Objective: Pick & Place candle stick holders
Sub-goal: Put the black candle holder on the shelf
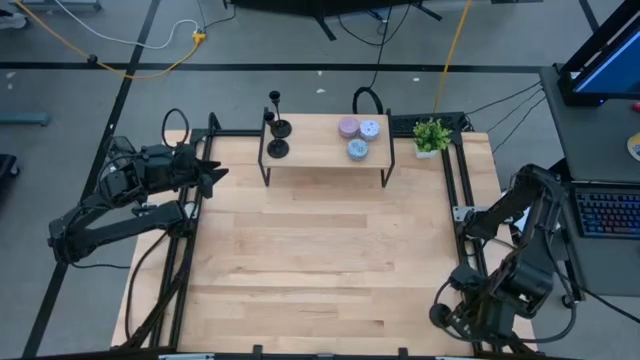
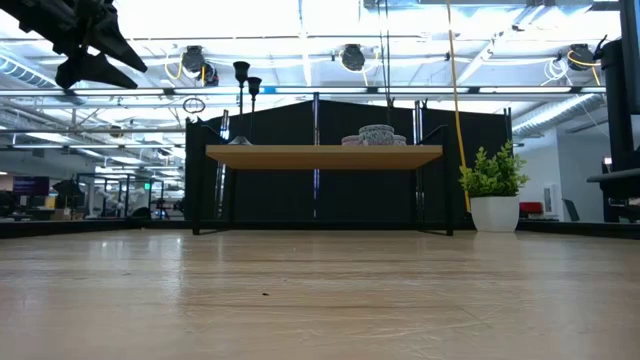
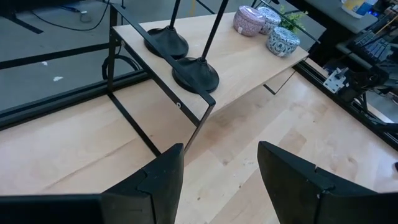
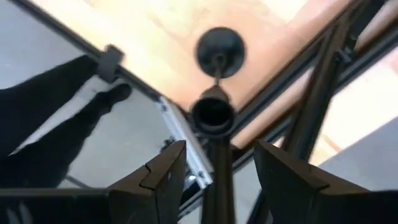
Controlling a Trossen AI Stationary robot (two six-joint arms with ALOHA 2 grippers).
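Observation:
Two black candle stick holders point(image 1: 278, 128) point(image 1: 277, 149) stand by their round bases on the left end of a small wooden shelf point(image 1: 320, 160) at the table's far side; the left wrist view shows their bases point(image 3: 166, 43) point(image 3: 196, 76). My left gripper point(image 3: 217, 180) point(image 1: 210, 175) is open and empty, raised left of the shelf. A third holder shows in the right wrist view, seen down its stem from cup point(image 4: 213, 114) to base point(image 4: 220, 50), at the table's near right corner. My right gripper point(image 4: 217, 177) is open above it, one finger on each side, apart from it.
Three patterned tins point(image 1: 358, 135) sit on the shelf's right half. A potted plant point(image 1: 432, 135) stands right of the shelf. Black frame rails point(image 1: 465, 215) run along the table's sides. A person's legs point(image 4: 56, 106) stand on the floor by the near right corner.

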